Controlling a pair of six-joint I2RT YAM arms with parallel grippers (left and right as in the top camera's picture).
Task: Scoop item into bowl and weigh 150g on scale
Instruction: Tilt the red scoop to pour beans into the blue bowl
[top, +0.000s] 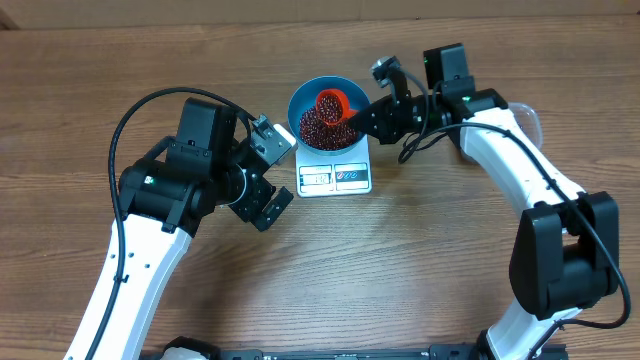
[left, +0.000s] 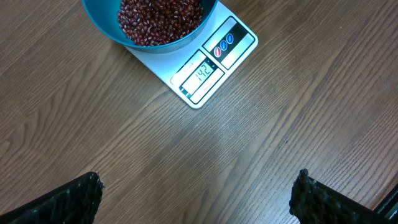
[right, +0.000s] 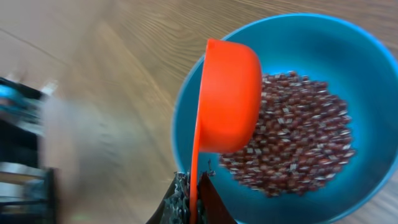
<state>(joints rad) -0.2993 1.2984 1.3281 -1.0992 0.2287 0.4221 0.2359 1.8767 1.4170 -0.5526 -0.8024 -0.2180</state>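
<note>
The blue bowl (top: 308, 95) stands on the white scale (top: 335, 178) and holds a pile of dark red-brown beans (top: 322, 130). My right gripper (top: 368, 118) is shut on the handle of an orange scoop (top: 330, 102), which hangs over the bowl. In the right wrist view the scoop (right: 230, 99) is held upright above the beans (right: 298, 143), with the gripper (right: 191, 202) clamped on its thin handle. My left gripper (top: 280, 170) stands open just left of the scale. In the left wrist view the gripper (left: 196, 199) holds nothing, and the scale (left: 214, 68) and the bowl (left: 106, 28) lie ahead.
The scale's display (left: 202, 76) faces the table's front. A clear plastic tub (top: 530, 115) shows partly behind the right arm at the right. Bare wood table (top: 400, 270) spreads in front of the scale.
</note>
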